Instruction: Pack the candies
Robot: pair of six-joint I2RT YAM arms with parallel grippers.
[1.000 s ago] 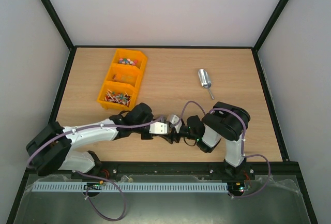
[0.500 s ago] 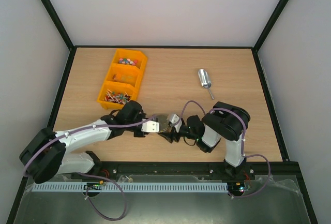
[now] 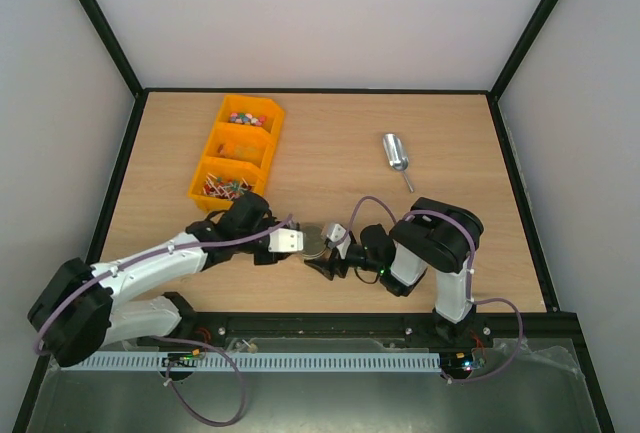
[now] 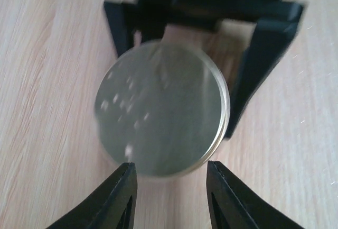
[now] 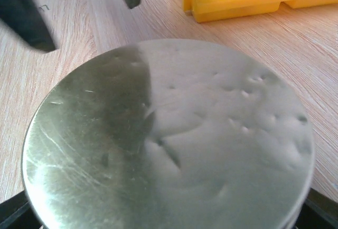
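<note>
At the far left of the table sits the yellow bin (image 3: pixel 270 153), its row of 3 compartments running away from the arms, and the candies (image 3: pixel 245 119) lie in the farthest one, with the thin red-and-white sticks (image 3: pixel 228 189) in the nearest. From the left gripper (image 3: pixel 296 241) the candies are therefore up-table and a little to the left, well apart, with 2 compartments in between. The left arm is plainly the nearer to them. The left gripper itself points the other way, rightward at the jar (image 3: pixel 315 238). Its 2 fingers (image 4: pixel 120 197) stand apart with nothing between them, and their tips stop just short of the rim of the metal lid (image 4: pixel 161 107), which faces up. The lid looks wider than the gap between those fingers, so I judge that taking it would call for a wider spread. To the right of the jar, the right gripper (image 3: pixel 322 248) brackets it from behind with a black finger on either side, and it appears clamped on the jar. The lid is on, so no candy can go in yet. The coming move turns on this side-on line between left fingers and lid. Far right, on the right arm's side, the metal scoop (image 3: pixel 397 156) lies untouched, its handle pointing near-right
</note>
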